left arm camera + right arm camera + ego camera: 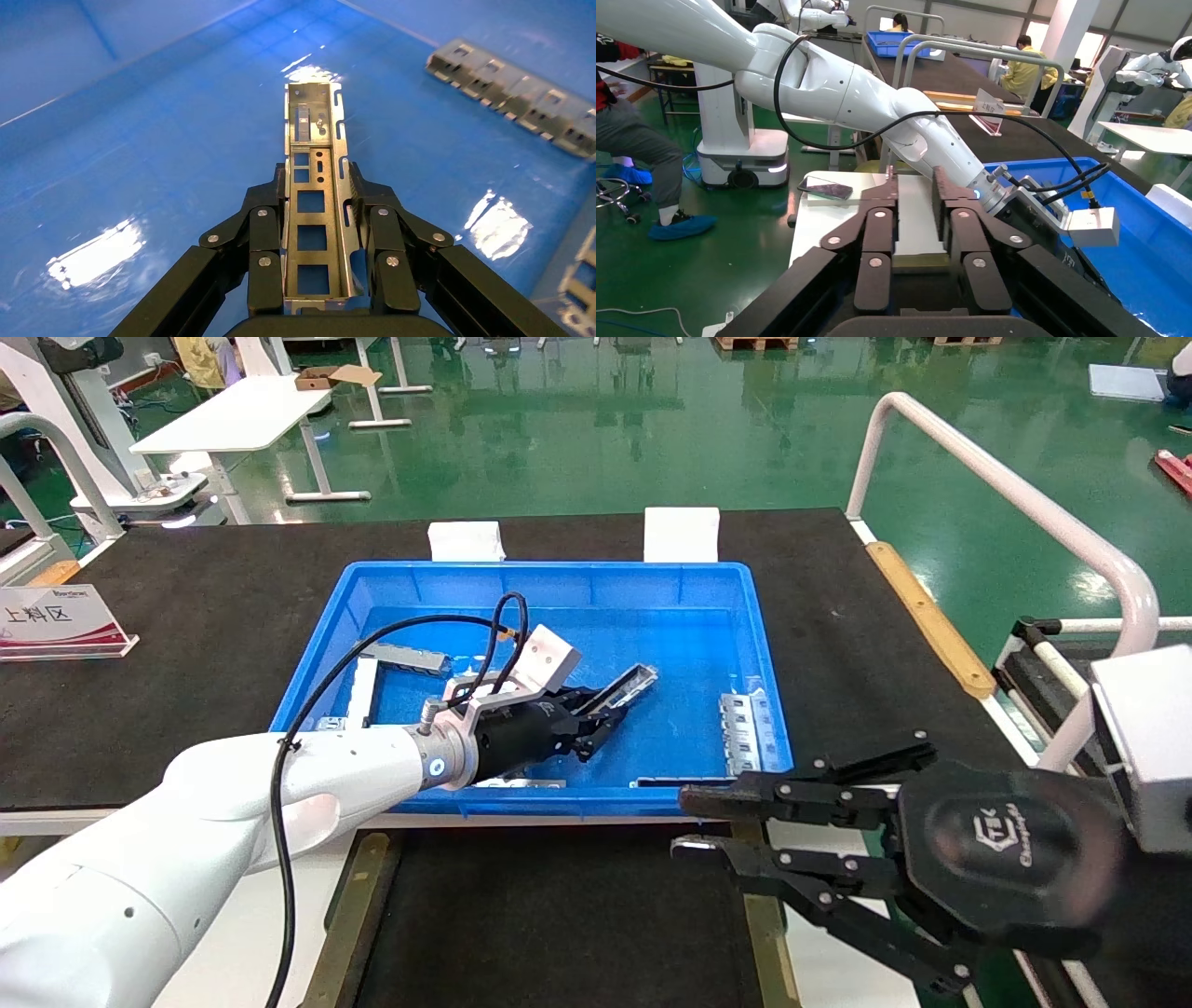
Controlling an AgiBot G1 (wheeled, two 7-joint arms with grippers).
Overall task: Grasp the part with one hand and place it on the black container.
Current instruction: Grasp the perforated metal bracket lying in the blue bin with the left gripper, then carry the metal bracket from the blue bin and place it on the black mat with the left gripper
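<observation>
I have the left pincer (pixel 316 210) clamped across the side walls of the slim silver-grey metal trough-shaped part (pixel 314 189), gripping near one end so most of its length juts forward, over the floor of the blue plastic bin (pixel 559 581). Holding it lengthwise should let me lay it flat. The wide matte-black container (pixel 549 915) with olive-brass side strips waits in front of the bin, nearer me. My right pincer (pixel 694 822) hovers idle at the bin's near corner, fingers parted and empty, clear of the route, I judge.
</observation>
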